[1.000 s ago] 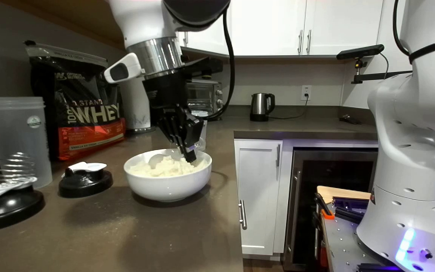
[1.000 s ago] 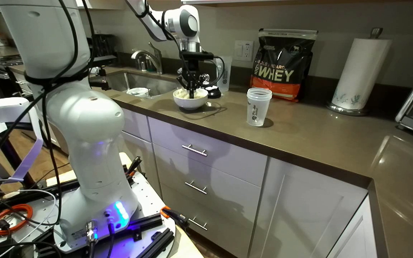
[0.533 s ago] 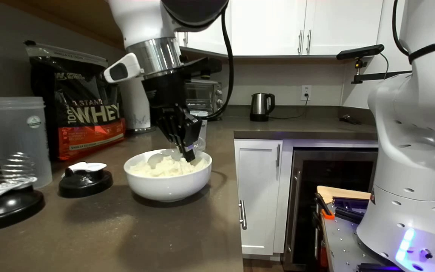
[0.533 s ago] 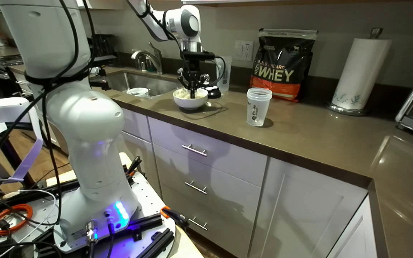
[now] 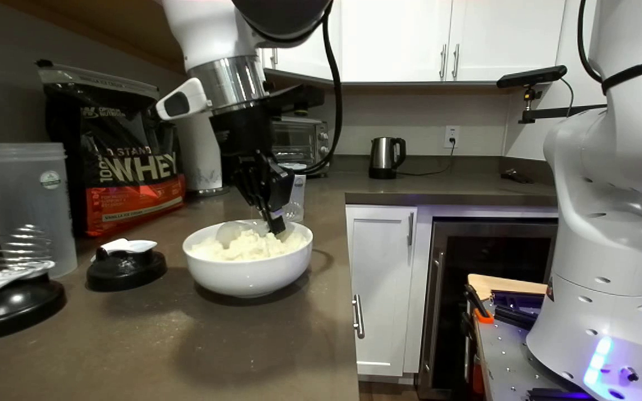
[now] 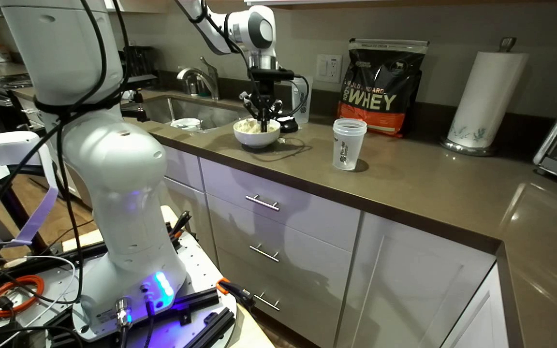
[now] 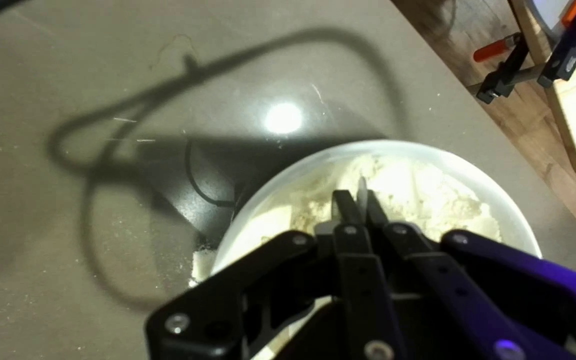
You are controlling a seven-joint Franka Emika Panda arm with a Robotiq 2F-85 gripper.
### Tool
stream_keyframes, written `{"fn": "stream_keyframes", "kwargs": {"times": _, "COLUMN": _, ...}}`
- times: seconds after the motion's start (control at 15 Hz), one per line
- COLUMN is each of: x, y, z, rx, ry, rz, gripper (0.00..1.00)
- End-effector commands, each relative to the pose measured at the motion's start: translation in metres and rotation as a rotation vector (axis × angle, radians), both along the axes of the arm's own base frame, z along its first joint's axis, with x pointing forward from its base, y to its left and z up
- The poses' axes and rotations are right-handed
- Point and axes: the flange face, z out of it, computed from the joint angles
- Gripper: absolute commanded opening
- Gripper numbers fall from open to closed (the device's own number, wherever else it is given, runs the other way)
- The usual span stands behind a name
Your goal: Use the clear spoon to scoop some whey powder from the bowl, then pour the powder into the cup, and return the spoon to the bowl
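Note:
My gripper (image 5: 277, 224) points down into the white bowl (image 5: 247, 277), shut on the handle of the clear spoon (image 7: 362, 196). That handle shows as a thin pale edge between the fingertips in the wrist view. In an exterior view the spoon's translucent scoop (image 5: 225, 230) stands inside the bowl, its lower part hidden by the heaped whey powder (image 5: 246, 245). How much powder it carries cannot be seen. The translucent cup (image 6: 348, 145) stands upright on the counter, apart from the bowl; my gripper partly covers it in an exterior view.
A black WHEY bag (image 5: 131, 150) and a tall clear shaker tumbler (image 5: 23, 209) stand near the wall. Two black lids (image 5: 126, 267) lie beside the bowl. A paper towel roll (image 6: 487, 99) stands further along the counter (image 6: 428, 179), whose front edge runs close to bowl and cup.
My gripper has shifted slightly toward the cup's side, still within the bowl. The scoop has moved with it and shows a bit more above the powder.

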Motion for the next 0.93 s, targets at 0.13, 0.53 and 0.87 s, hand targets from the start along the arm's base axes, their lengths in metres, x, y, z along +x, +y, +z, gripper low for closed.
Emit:
{"fn": "stream_keyframes", "kwargs": {"times": 0.13, "x": 0.009, "y": -0.008, "z": 0.008, "rx": 0.023, "ry": 0.040, "rz": -0.025, "gripper": 0.01}}
{"fn": "stream_keyframes", "kwargs": {"times": 0.53, "x": 0.012, "y": -0.011, "z": 0.015, "rx": 0.070, "ry": 0.072, "rz": -0.066, "gripper": 0.01}}
{"fn": "stream_keyframes", "kwargs": {"times": 0.87, "x": 0.015, "y": -0.012, "z": 0.021, "rx": 0.105, "ry": 0.091, "rz": -0.091, "gripper": 0.01}}
